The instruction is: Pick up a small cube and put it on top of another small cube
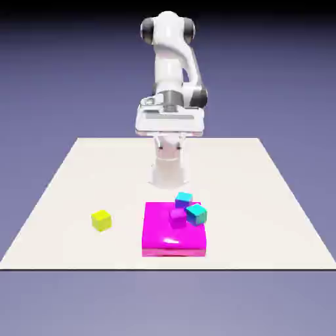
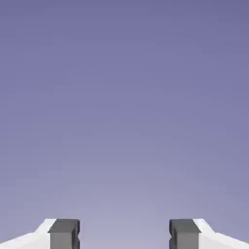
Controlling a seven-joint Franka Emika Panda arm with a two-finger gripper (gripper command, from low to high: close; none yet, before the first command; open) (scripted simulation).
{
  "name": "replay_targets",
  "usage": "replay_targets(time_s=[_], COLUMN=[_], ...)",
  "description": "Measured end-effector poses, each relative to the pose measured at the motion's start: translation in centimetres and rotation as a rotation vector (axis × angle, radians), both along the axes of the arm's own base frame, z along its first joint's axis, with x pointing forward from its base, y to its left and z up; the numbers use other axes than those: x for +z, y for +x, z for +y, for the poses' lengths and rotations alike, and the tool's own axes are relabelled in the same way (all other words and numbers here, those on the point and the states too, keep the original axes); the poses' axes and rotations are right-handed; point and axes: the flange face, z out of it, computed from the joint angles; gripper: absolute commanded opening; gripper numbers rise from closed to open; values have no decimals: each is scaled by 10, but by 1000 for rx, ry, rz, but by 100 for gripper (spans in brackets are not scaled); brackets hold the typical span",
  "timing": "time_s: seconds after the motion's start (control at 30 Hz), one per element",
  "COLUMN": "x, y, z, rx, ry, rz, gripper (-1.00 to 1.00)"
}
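Observation:
A small yellow cube sits alone on the table toward the exterior view's left. A small purple cube rests on a large flat magenta block. A teal cube leans tilted at that block's far right corner, and a blue cube stands just behind it. My gripper hangs high above the table's far side, well away from every cube. In the hand view the gripper is open, its grey fingertips wide apart with only the backdrop between them.
The white table ends just in front of the magenta block. The arm's base column stands behind the cluster of cubes.

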Motion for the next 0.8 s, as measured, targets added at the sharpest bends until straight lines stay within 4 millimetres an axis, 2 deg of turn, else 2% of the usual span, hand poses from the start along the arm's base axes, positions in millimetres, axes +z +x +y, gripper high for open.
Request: replay_targets(time_s=[0.13,0.27,0.4,0.43,0.5,0.53,0.57,0.6,0.63,0.8], x=[-55,-112,-170,-184,-213,-227,-241,-244,-244,-293], y=[9,2,-21,-33,-45,-62,-70,-72,-72,-69], z=[-58,-117,-172,-192,-204,-224,-230,-231,-231,-233], rx=[-182,-369,-558,-625,-690,-764,-796,-805,-804,-801], ry=[55,120,196,221,256,287,305,309,309,315], rz=[157,309,457,491,566,599,636,643,643,641], gripper=[0,0,0,0,0,0,0,0,0,0])
